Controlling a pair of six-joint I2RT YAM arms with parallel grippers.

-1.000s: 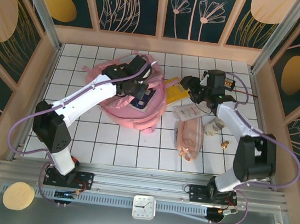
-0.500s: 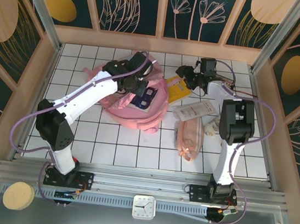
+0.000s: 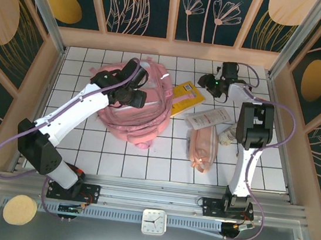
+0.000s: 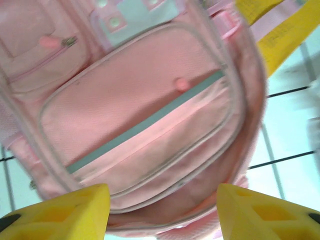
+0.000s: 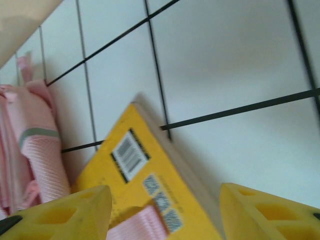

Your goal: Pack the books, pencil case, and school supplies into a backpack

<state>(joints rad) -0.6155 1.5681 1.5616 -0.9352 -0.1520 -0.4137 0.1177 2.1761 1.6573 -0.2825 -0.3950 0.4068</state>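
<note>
The pink backpack (image 3: 141,108) lies flat left of centre, and its front pockets (image 4: 140,115) face my left wrist camera. My left gripper (image 3: 133,97) hovers over its left half, open, with nothing between the yellow fingers (image 4: 70,212). One of the books, the yellow one (image 3: 186,95), lies at the backpack's right edge with a pink strap (image 5: 140,225) across it. My right gripper (image 3: 205,82) hangs open just above that book's far corner (image 5: 150,185). The clear-and-white school supplies packet (image 3: 208,119) and the pale-pink pencil case (image 3: 202,146) lie on the tiles to the right.
A small pale object (image 3: 228,135) lies right of the pencil case. Wooden walls (image 3: 170,47) close off the white tiled table (image 3: 120,156) on three sides. A clock (image 3: 154,221) and a cork disc (image 3: 18,209) sit on the near rail.
My left gripper has opened and drawn back to the left. The backpack's mouth has fallen shut over the dark book seen inside. My right gripper has come down at the far end of the yellow book.
</note>
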